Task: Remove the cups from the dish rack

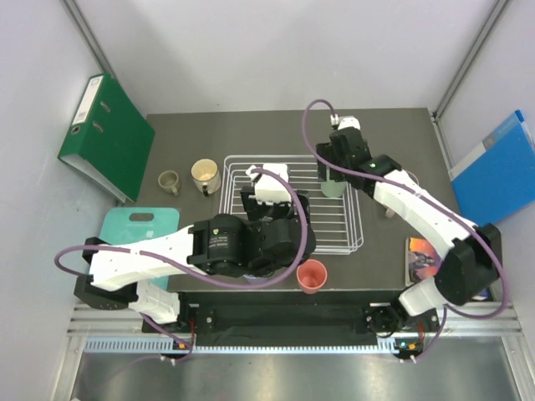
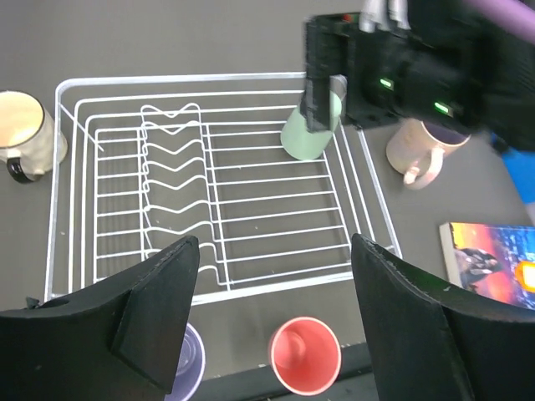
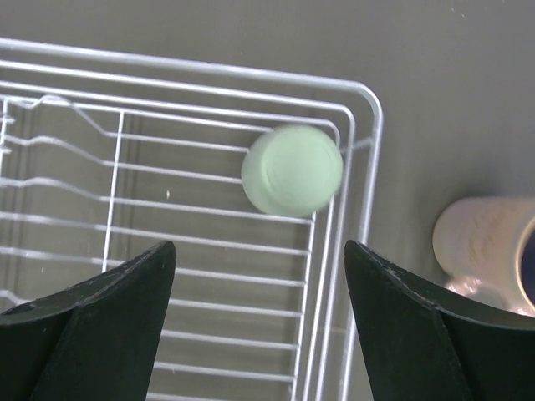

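Observation:
The white wire dish rack [image 1: 251, 157] sits mid-table. One mint-green cup [image 3: 292, 170] stands upside down in its far right corner. My right gripper [image 3: 260, 244] hovers open just above that cup [image 1: 333, 185], nothing between its fingers. My left gripper [image 2: 274, 239] hangs open and empty over the rack's near edge [image 2: 251, 288]. Below it on the table stand a pink cup [image 2: 305, 355] and a lavender cup [image 2: 188, 363]. Left of the rack are a cream mug [image 1: 205, 175] and a small olive mug [image 1: 170, 181]. A pale mug with a purple inside [image 2: 422, 146] stands right of the rack.
A green binder [image 1: 109, 138] leans at the far left and a blue folder [image 1: 497, 171] at the far right. A teal cutting board [image 1: 138, 225] lies near left. A book [image 1: 422, 255] lies near right, by the right arm.

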Motion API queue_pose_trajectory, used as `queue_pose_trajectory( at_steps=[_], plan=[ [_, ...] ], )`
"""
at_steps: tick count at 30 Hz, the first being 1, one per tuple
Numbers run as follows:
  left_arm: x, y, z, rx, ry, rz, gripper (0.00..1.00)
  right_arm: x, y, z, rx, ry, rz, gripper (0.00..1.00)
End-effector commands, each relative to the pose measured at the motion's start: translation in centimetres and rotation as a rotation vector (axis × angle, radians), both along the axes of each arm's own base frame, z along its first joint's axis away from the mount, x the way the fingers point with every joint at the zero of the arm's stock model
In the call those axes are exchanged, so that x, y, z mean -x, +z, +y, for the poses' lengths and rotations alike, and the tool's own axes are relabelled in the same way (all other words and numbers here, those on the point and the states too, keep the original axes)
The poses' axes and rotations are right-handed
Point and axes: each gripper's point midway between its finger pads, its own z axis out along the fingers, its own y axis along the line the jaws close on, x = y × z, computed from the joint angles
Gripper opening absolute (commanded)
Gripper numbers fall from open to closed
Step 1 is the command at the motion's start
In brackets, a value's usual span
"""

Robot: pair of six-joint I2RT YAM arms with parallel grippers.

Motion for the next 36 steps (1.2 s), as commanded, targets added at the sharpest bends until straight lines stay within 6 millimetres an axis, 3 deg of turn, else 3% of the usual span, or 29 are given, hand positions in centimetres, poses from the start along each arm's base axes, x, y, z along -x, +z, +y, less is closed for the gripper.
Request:
queue_pose_trajectory(
  at_steps=[1, 6, 11, 19, 31, 36],
  plan=[
    [-0.7, 1.0, 0.5, 0.013, 0.017, -0.057, 0.79, -3.5, 0.8, 1.8, 0.02, -0.008, -0.036, 0.82],
    [-0.9, 0.7, 1.4, 0.041, 0.013, -0.06, 0.8, -5.9, -1.3, 2.2, 0.045, -0.025, 0.005, 0.82],
    [-0.9, 0.6, 2.2, 0.054, 0.007, -0.055, 0.8, -7.6, -1.6, 1.5, 0.052, -0.069, 0.007, 0.82],
    [-1.2, -0.1, 2.4, 0.053, 0.004, -0.05, 0.81, -7.6, -1.3, 0.8, 0.044, -0.09, -0.018, 0.84],
    [-1.8, -1.0, 1.4, 0.034, -0.016, -0.025, 0.82, -7.4, -6.3, -1.5, 0.043, -0.134, 0.069, 0.84],
    [-1.9, -1.5, 1.0, 0.024, -0.024, -0.01, 0.82, -7.1, -8.8, -0.5, 0.014, -0.092, 0.132, 0.77]
  ],
)
